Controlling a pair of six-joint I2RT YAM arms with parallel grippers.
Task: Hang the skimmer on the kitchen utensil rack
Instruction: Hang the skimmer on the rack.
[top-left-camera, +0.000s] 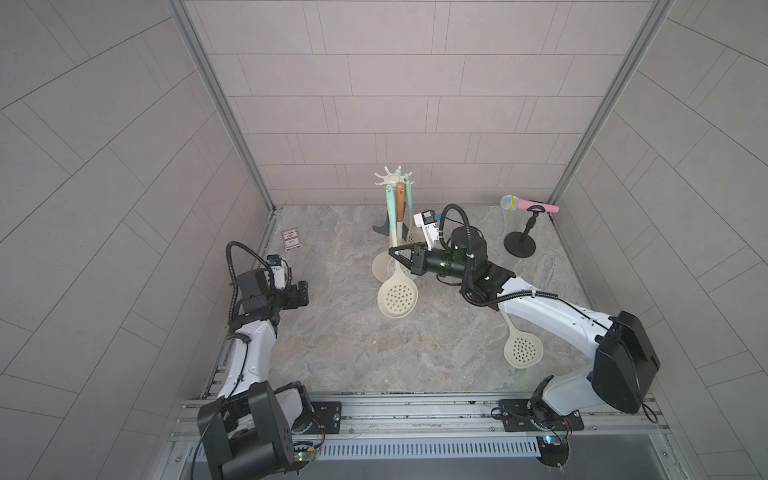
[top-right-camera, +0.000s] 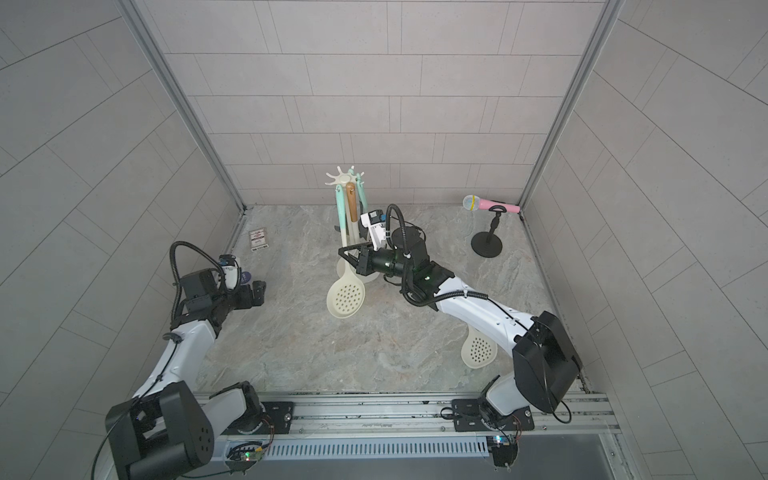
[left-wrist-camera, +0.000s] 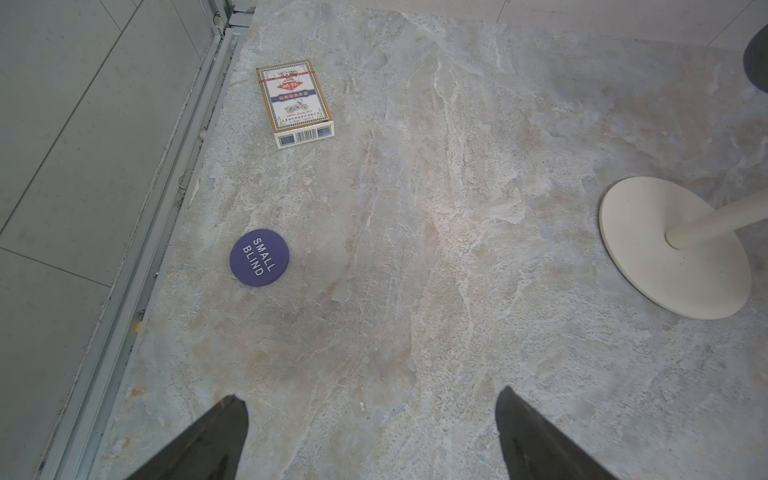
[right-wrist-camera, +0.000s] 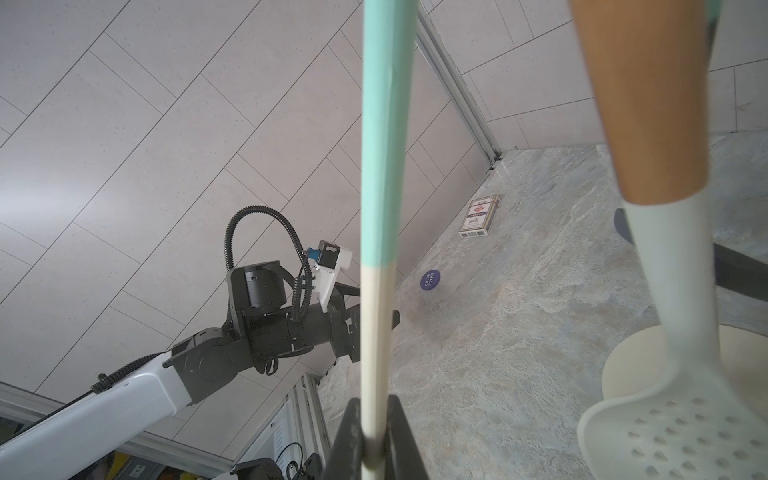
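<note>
My right gripper (top-left-camera: 395, 254) (right-wrist-camera: 372, 401) is shut on the cream lower handle of a skimmer (top-left-camera: 397, 297) (top-right-camera: 345, 298). Its perforated bowl hangs toward me, and its mint upper handle (right-wrist-camera: 384, 124) runs up to the star crown of the kitchen utensil rack (top-left-camera: 390, 178) (top-right-camera: 343, 179). Whether the handle's end sits on a hook I cannot tell. The rack's round cream base (left-wrist-camera: 665, 270) stands on the marble table. My left gripper (top-left-camera: 301, 293) (left-wrist-camera: 371, 397) hovers open at the table's left side, with nothing between its fingers.
On the rack hang a wood-handled slotted utensil (right-wrist-camera: 648, 104) and another mint-handled one (top-left-camera: 409, 195). A second skimmer (top-left-camera: 523, 347) lies under my right arm. A card box (left-wrist-camera: 295, 104) and a purple chip (left-wrist-camera: 259, 257) lie at the left. A pink microphone (top-left-camera: 530, 203) on its black stand is at the back right.
</note>
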